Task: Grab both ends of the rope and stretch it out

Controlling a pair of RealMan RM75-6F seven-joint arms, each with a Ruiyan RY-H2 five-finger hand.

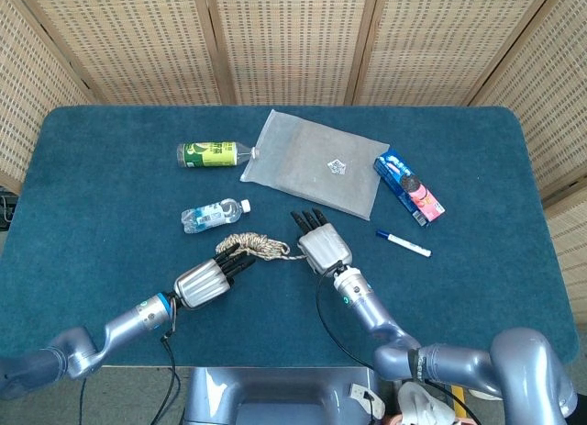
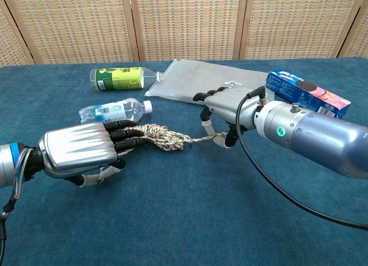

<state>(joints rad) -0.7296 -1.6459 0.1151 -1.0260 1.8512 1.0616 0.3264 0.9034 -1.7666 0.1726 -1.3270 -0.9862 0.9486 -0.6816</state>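
the counter (image 1: 477, 287) spreads blue under both my arms. a grey pouch (image 1: 312, 162) lies beyond my right robot hand (image 2: 227, 114), which pinches one rope end low at its thumb. my left robot hand (image 2: 80, 151) lies flat, fingers partly curled at the coil's other side; i cannot tell if it grips. the rope (image 2: 167, 137) sits bunched between my hands. a clear bottle (image 2: 112, 110) lies just beyond my left fingers.

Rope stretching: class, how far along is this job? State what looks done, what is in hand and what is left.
Done: both hands have reached the rope. In hand: the right hand seems to pinch one end near its fingertips; the left hand rests at the bundle, its grip unclear. Left: the rope is still bunched between them, so the pulling apart remains.
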